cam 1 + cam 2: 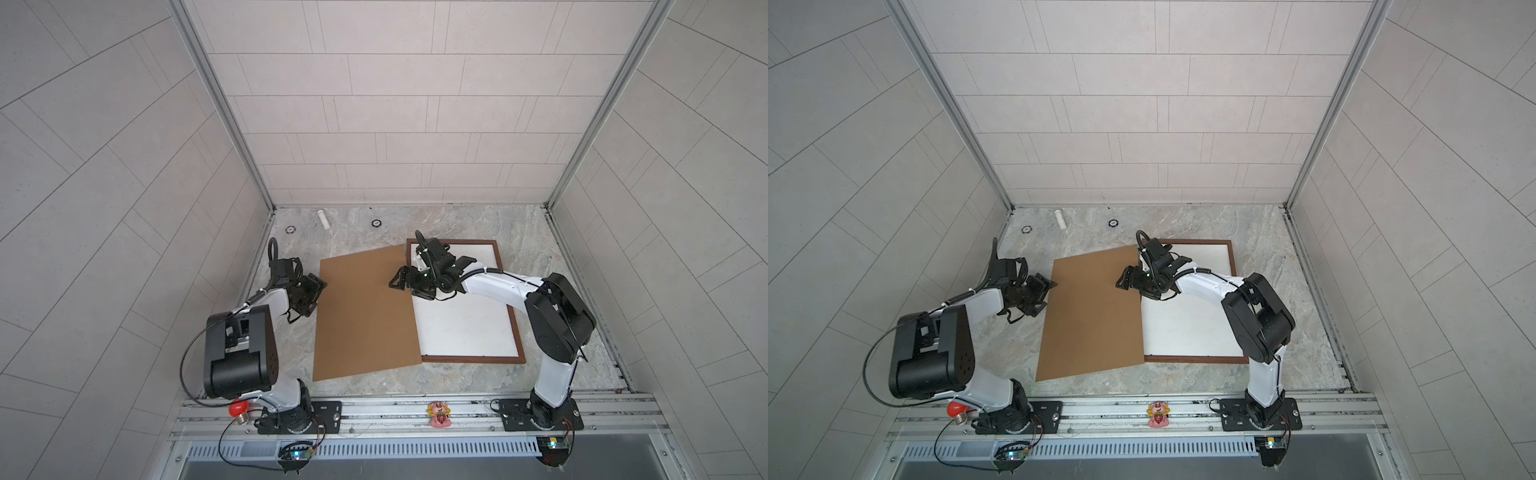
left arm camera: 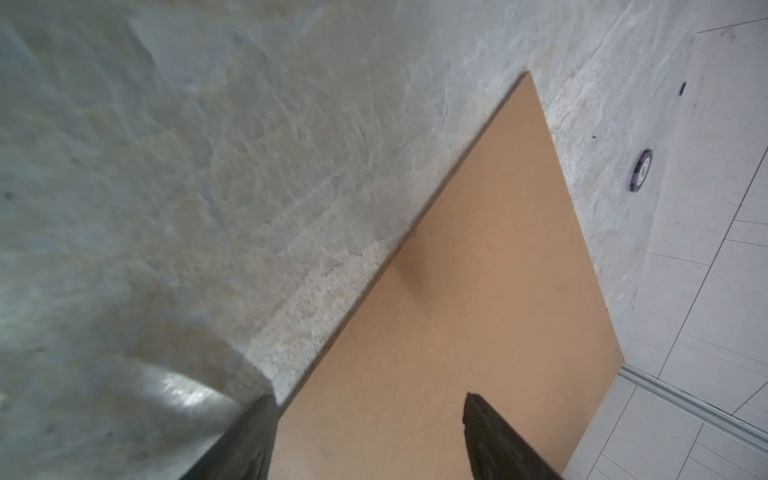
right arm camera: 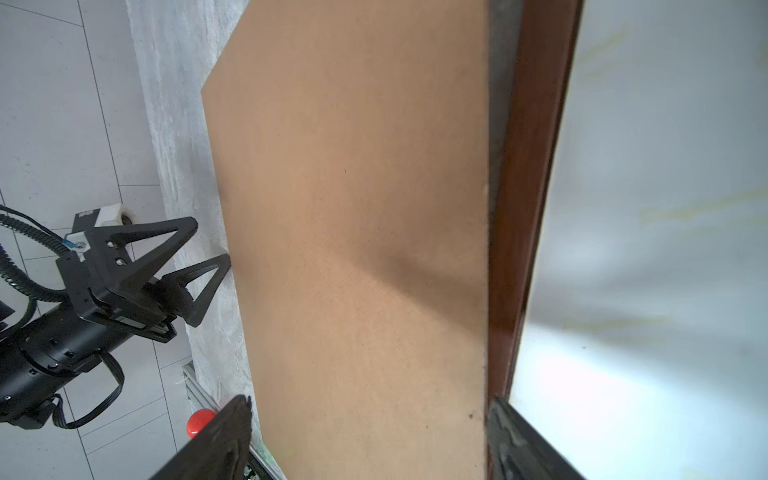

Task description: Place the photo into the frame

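Both top views: the frame [image 1: 469, 359] [image 1: 1192, 358] lies flat on the right half of the worktop [image 1: 478, 224]; the photo [image 1: 465, 324] [image 1: 1187, 328] sits inside its rails, plain white back up, so I cannot see the printed side. A brown backing board [image 1: 365, 311] [image 1: 1092, 316] lies skewed to the left, its right edge overlapping the frame's left rail.

Left claw [image 1: 319, 286] [image 1: 1051, 286] is at the board's left edge, jaws wide, nothing gripped. Only the right wrist view shows this plainly: left claw [image 3: 210, 241] spread, one tip at the board [image 3: 353, 208] edge; contact uncertain. Left wrist view: left claw [image 2: 370, 415] straddling that edge, one finger over the worktop [image 2: 208, 166], the other over the board [image 2: 478, 291].

Right claw [image 1: 409, 286] [image 1: 1137, 285] hangs over the board's right edge, jaws wide, empty; right wrist view places the right claw [image 3: 365, 415] astride board and frame rail [image 3: 528, 208], the photo [image 3: 665, 208] beyond.

Obstruction: the right arm hides the frame's far left corner and part of its right rail.

Surroundings: a white cylinder [image 1: 323, 219] and two discs [image 1: 289, 229] [image 1: 376, 223] near the back wall; a red bulb [image 1: 237, 409] and a pink figurine [image 1: 439, 413] on the front rail.
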You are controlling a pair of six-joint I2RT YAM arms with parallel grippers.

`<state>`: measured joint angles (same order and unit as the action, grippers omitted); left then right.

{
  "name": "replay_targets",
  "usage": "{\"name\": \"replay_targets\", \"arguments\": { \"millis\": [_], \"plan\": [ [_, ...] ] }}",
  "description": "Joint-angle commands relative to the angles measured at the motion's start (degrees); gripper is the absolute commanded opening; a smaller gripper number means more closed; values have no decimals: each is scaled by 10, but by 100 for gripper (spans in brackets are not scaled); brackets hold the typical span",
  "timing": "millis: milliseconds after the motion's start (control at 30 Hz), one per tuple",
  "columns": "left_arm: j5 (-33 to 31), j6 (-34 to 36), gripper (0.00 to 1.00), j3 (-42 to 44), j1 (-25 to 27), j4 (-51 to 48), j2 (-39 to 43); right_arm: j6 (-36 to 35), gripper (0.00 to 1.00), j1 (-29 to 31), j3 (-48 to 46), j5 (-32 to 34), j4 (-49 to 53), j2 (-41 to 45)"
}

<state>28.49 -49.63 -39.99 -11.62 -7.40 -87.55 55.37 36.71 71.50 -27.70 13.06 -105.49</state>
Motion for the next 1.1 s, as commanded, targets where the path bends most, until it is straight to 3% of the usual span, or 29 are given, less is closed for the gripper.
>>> {"name": "replay_targets", "arguments": {
  "millis": [0, 700, 833, 1067],
  "plan": [
    [76, -21, 76, 4, 19, -33, -2, -2, 84, 15, -3, -47, -74, 14],
    [64, -11, 76, -30, 16, -46, -22, -68, 83, 10, -53, -19, -62, -23],
    [67, -9, 76, -18, 16, -41, -21, -68, 76, 10, -45, -34, -61, -11],
    [82, 2, 76, -7, 16, -37, -32, -54, 75, 10, -40, -54, -58, 50]
  ]
}}
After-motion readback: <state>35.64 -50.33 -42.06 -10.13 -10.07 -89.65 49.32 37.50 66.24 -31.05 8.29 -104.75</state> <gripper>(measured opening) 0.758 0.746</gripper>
